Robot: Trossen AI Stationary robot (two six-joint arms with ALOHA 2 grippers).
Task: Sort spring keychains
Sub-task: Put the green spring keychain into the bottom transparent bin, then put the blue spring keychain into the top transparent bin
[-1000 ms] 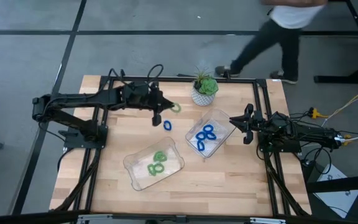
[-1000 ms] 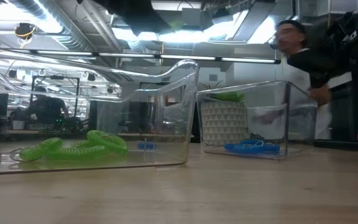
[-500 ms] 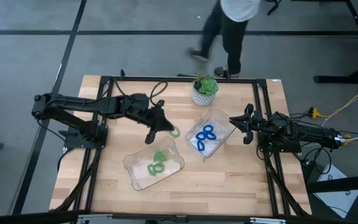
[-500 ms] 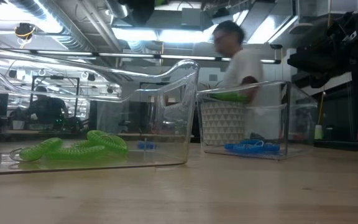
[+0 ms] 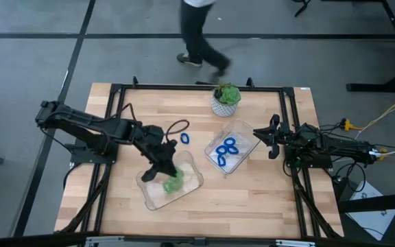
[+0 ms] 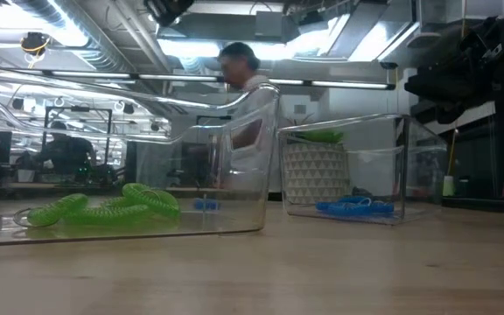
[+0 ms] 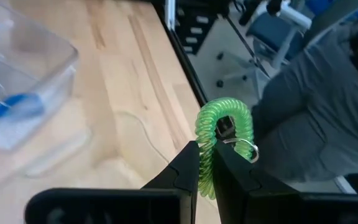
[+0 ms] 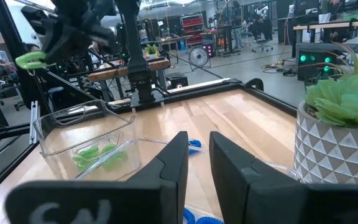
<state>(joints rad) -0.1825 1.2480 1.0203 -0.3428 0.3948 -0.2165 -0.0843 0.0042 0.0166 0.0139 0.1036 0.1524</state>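
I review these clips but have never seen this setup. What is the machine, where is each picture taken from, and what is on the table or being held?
Two dark robot arms work at a wooden table. One picture looks down from overhead, one looks level across the tabletop, and one comes from each wrist. The left gripper is shut on a green spring keychain above the clear tray of green ones. A second clear tray holds blue keychains; one loose blue keychain lies on the table. A potted plant stands at the far edge. The right gripper waits, empty, by the blue tray.
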